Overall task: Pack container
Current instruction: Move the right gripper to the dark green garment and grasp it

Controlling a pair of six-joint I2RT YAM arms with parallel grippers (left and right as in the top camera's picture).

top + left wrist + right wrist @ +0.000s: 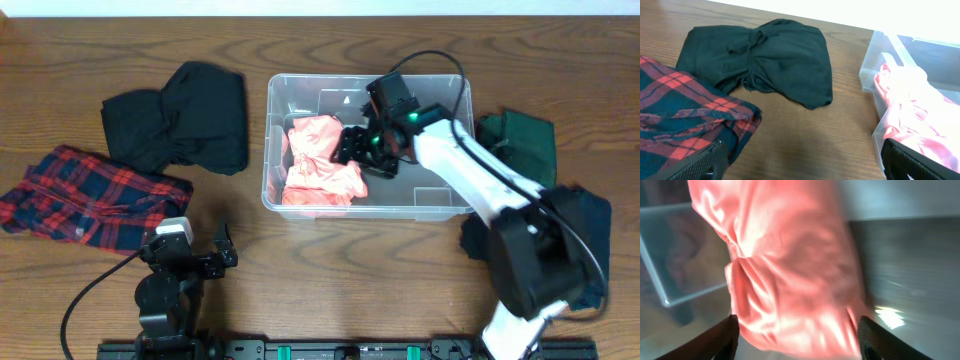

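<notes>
The clear plastic container (455,205) stands at the table's middle; its left wall shows in the left wrist view (875,80). A pink cloth (318,165) lies in its left half, and also shows in the left wrist view (920,115) and fills the right wrist view (790,265). My right gripper (362,152) is inside the container, open, its fingers wide on either side of the pink cloth (797,342). My left gripper (205,255) is open and empty near the table's front edge (802,165).
A black garment (185,120) lies left of the container, also in the left wrist view (765,57). A red plaid garment (85,190) lies at the far left (685,115). A dark green cloth (520,140) and a dark blue cloth (585,220) lie right of the container.
</notes>
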